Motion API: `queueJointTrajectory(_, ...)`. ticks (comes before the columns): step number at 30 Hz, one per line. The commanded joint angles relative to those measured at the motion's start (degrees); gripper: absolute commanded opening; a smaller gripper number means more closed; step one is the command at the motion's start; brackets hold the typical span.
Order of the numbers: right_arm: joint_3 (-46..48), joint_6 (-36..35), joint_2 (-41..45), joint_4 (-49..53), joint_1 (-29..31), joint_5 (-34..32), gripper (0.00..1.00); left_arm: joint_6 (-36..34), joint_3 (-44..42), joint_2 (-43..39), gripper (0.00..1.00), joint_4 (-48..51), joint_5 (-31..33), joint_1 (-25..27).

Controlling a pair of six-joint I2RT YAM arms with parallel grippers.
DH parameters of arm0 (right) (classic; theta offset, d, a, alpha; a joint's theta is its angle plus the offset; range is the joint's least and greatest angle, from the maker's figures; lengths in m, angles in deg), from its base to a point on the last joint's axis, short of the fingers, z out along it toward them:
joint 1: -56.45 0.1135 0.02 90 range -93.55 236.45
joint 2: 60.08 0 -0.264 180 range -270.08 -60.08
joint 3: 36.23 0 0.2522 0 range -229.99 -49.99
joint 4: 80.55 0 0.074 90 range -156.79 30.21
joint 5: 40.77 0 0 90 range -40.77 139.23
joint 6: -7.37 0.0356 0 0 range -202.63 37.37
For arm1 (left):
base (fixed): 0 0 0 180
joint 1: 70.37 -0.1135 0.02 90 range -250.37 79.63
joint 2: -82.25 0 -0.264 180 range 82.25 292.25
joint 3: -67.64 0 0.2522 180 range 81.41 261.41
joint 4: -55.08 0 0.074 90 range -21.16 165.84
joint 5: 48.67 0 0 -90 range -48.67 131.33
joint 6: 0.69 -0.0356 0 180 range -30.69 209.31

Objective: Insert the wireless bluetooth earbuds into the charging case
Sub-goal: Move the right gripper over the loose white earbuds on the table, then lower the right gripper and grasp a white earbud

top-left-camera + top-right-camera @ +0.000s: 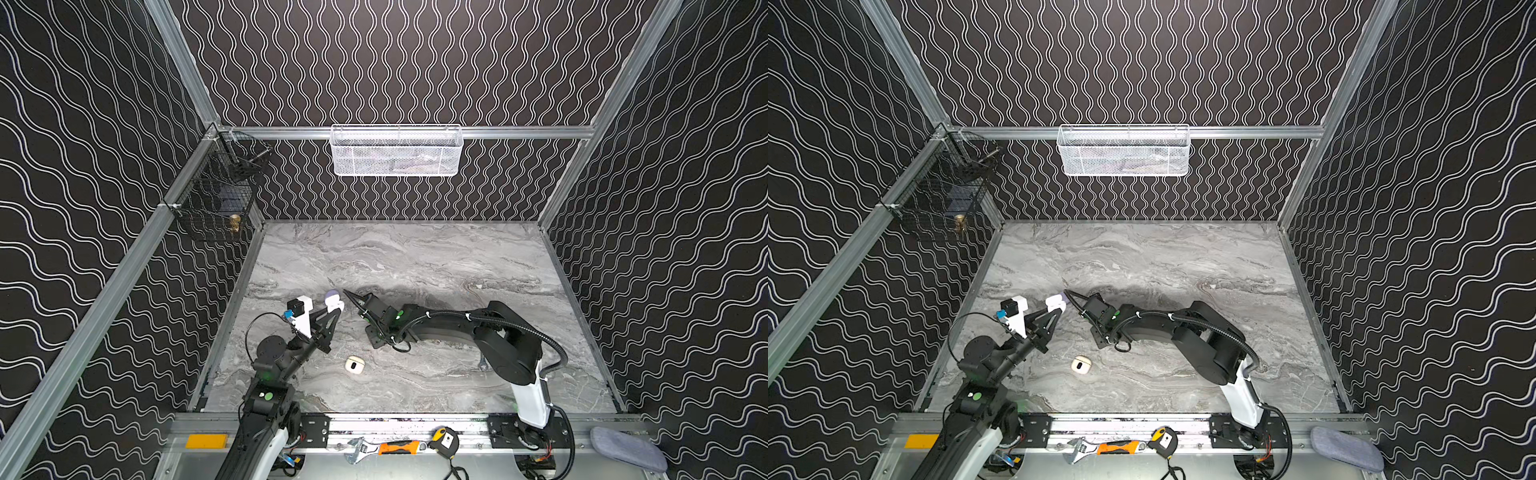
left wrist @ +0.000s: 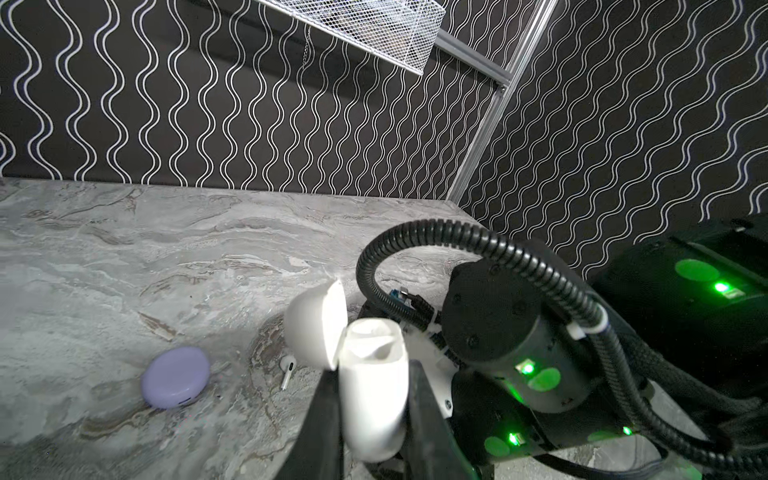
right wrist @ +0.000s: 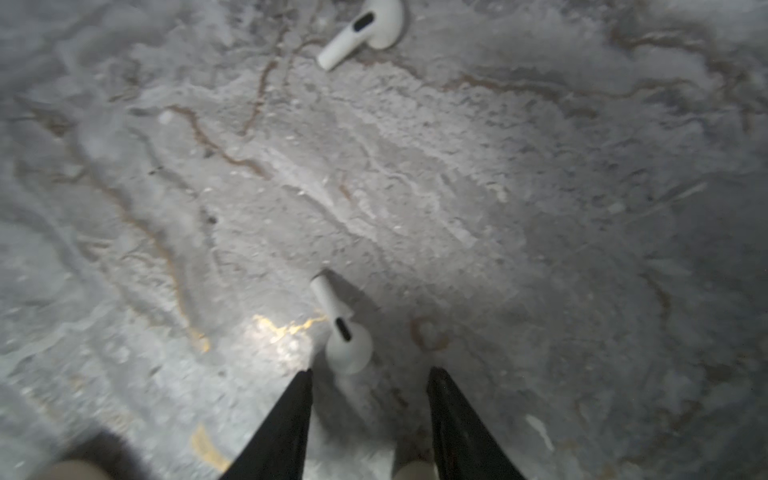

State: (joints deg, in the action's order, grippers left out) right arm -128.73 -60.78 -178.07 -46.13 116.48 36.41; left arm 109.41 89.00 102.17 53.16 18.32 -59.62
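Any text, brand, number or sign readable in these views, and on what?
No text is readable in any view.
On the yellow-and-black tape measure by the front metal frame: pale label, too small to read.
On the yellow tag on that frame: no legible print.
On the cream rounded case: dark oval mark, no letters.
On the open white charging case, lavender oval case, white short-stemmed earbuds: no markings visible.
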Motion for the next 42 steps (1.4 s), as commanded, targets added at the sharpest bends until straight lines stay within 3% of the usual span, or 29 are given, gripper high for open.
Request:
queueJointTrajectory(1, -0.67, 0.65, -0.79, 2.45, 0.09, -3.13, 0.47, -0.73, 0.84, -0.36, 0.00, 0.46, -0.29, -0.05)
queueJointTrajectory(7, -0.02, 1.15, -1.13, 1.82, -0.24, -5.45, 0.45, -0.70, 0.96, -2.20, 0.00, 2.24, 0.32, -0.10)
queueJointTrajectory(22, 1.23, 1.71, -0.58, -1.72, -3.60, -3.93, 0.35, -1.09, 1.55, -6.08, 0.00, 6.39, 1.63, -0.09)
queueJointTrajectory(28, 5.44, 2.26, 5.99, -4.33, -3.59, -4.61, 0.34, -1.11, 1.55, -4.70, 0.00, 4.92, 0.73, -0.11)
queueJointTrajectory(35, 5.09, 0.28, 8.92, -4.74, -3.43, 0.95, 0.41, -1.10, 1.46, -4.95, 0.00, 3.99, -0.84, -0.11)
queueJointTrajectory(42, -2.33, -0.69, 1.97, 0.93, -2.71, 0.98, 0.49, -1.38, 1.11, -7.58, 0.00, 3.46, -2.92, -0.06)
